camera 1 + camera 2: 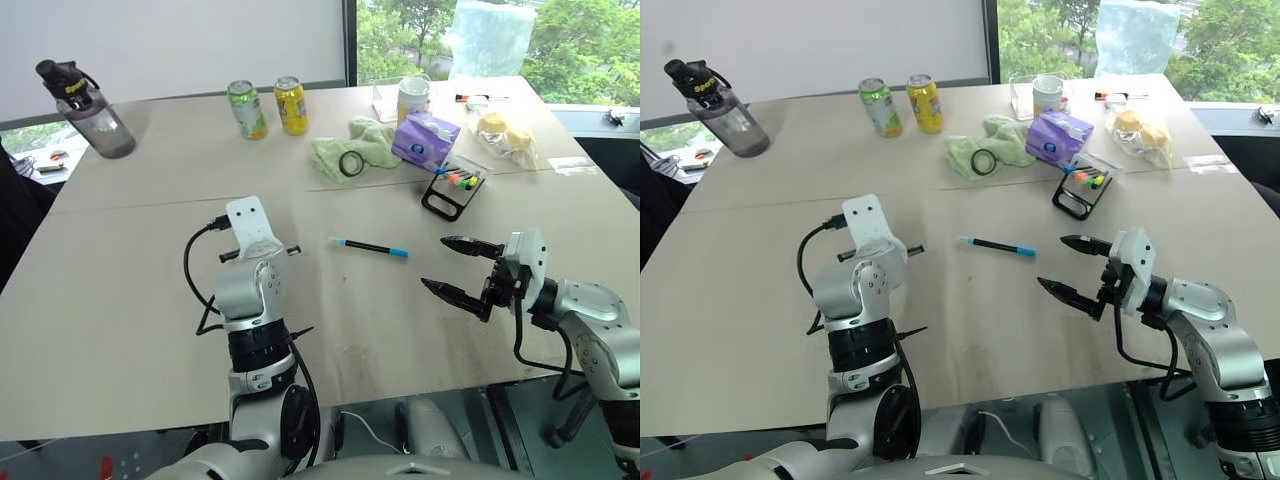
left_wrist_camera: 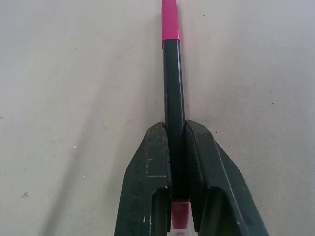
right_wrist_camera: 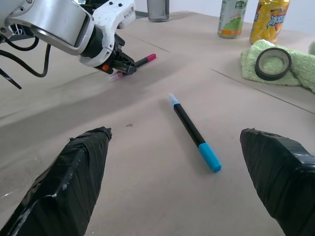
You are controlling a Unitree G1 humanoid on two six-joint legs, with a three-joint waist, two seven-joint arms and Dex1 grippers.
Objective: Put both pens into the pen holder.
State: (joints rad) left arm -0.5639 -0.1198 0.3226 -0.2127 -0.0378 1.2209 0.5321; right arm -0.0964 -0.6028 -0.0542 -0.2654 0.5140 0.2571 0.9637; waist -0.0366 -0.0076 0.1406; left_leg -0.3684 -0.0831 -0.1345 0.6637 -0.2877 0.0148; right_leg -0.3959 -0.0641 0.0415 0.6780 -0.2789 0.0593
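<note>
My left gripper [image 2: 173, 129] is shut on the pink-ended pen [image 2: 172, 78], whose black barrel runs out between the fingers low over the table. The same grip appears in the right wrist view, where the left gripper [image 3: 120, 66] holds that pen [image 3: 147, 58]. The blue-ended pen [image 1: 368, 246] lies flat mid-table, between the two arms. My right gripper [image 1: 435, 262] stands open just right of it, nothing between its fingers. The black pen holder [image 1: 453, 192] sits farther back right, with bright-capped markers in it.
Behind the holder are a purple tissue pack [image 1: 425, 140], a green cloth with a tape roll [image 1: 352, 150], a cup [image 1: 412, 98] and a plastic bag [image 1: 505, 138]. Two cans [image 1: 268, 107] and a water bottle [image 1: 90, 110] stand at the back left.
</note>
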